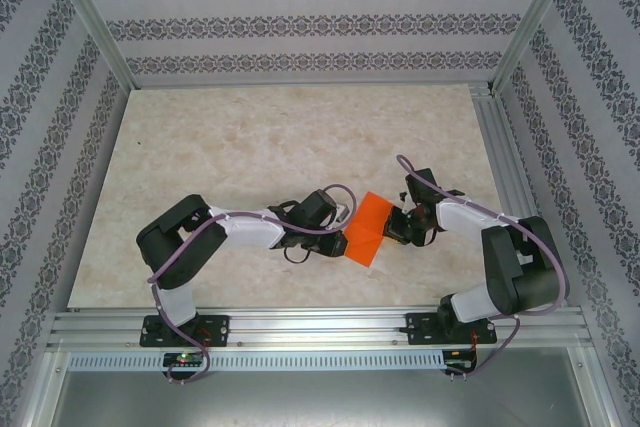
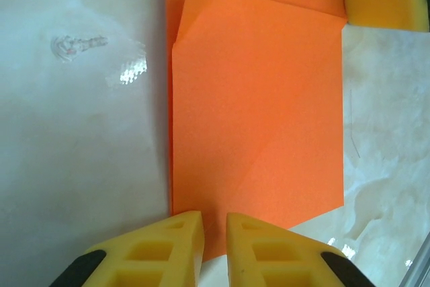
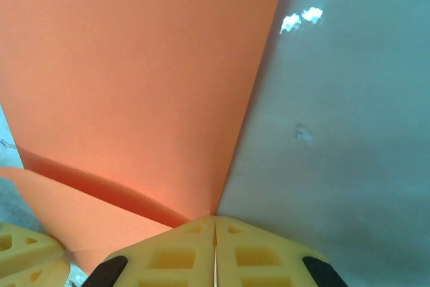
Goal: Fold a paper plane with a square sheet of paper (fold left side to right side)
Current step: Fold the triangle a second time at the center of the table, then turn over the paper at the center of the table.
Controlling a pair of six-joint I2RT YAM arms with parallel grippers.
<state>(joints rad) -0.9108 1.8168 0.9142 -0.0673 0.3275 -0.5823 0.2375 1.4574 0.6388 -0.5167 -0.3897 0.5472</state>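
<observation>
at the near edge, a silver aluminium rail (image 1: 320, 325) carries both arm bases. just beyond it, the thin bright orange square sheet of paper (image 1: 366, 227) lies partly folded on the pale marbled tabletop (image 1: 250, 137), between the two grippers. the left gripper (image 2: 215, 236) has its yellow fingers a narrow gap apart, with the sheet's near corner lying in that gap; i cannot tell whether it touches them. the right gripper (image 3: 215, 236) is pinched closed on the sheet's opposite corner, and a flap rises from its fingertips, off the table. further back stand grey patterned walls (image 1: 300, 27).
</observation>
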